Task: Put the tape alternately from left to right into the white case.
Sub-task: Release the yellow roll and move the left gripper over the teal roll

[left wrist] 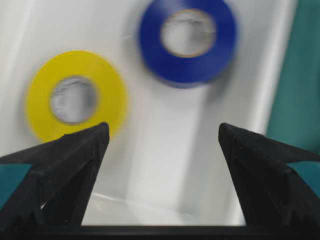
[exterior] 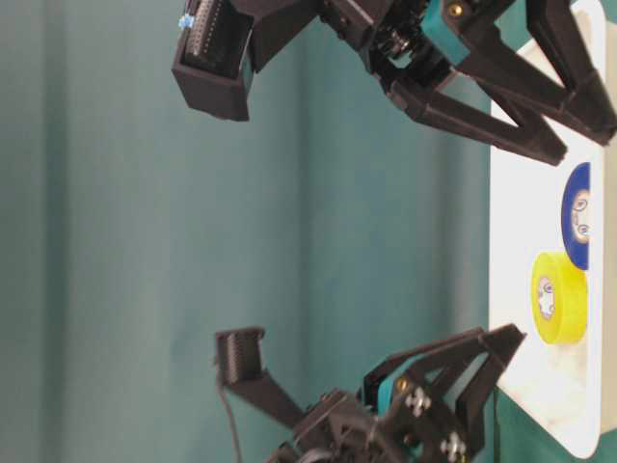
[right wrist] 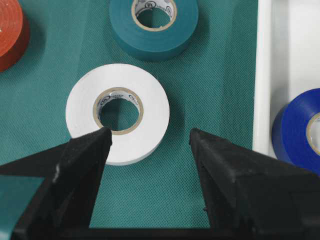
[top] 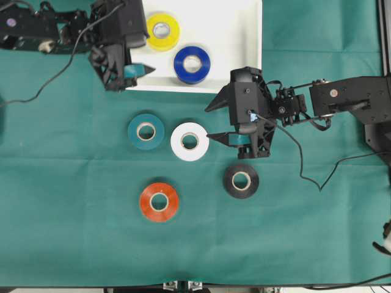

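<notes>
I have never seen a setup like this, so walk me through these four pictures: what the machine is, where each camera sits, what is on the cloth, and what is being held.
This is a robot with two black arms, each ending in a two-fingered hand. One picture looks straight down on the green cloth, one looks along the table from low down, and two come from cameras on the wrists. In the white case lie a yellow roll and a blue roll of tape. On the cloth lie teal, white, orange-red and black rolls. The left hand is open at the case's edge, holding nothing. The right hand is open beside the white roll, also empty.
</notes>
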Available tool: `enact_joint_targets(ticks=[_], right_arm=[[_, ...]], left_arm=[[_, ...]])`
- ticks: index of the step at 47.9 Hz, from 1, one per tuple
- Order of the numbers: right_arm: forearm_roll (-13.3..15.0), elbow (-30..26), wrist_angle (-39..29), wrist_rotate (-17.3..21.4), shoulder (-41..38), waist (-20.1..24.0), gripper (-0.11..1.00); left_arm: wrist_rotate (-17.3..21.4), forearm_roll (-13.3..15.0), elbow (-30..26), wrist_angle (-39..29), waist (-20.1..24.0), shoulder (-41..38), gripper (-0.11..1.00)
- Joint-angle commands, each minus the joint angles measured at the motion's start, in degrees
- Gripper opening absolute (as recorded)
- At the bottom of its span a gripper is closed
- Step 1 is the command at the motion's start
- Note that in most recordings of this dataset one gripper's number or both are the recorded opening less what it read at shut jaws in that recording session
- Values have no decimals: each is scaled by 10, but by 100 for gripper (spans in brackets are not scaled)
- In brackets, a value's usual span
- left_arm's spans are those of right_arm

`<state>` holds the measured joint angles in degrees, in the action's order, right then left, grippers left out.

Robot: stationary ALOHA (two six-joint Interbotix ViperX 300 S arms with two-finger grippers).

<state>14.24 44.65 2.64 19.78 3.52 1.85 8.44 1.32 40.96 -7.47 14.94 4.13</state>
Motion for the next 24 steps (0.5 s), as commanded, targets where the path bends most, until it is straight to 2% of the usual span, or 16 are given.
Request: enact_joint_targets(ticks=[1,16,24], right_arm=[[0,-5,5,2,5,1,70],[-2,-5,5,2,5,4,70],[-2,-6,5,2,5,5,70]], left_arm=[[-1,2,4,3,-26,33,61],[-4,4,35,-1,-101,67,61],[-35,4,45,-15,-128,63,61]])
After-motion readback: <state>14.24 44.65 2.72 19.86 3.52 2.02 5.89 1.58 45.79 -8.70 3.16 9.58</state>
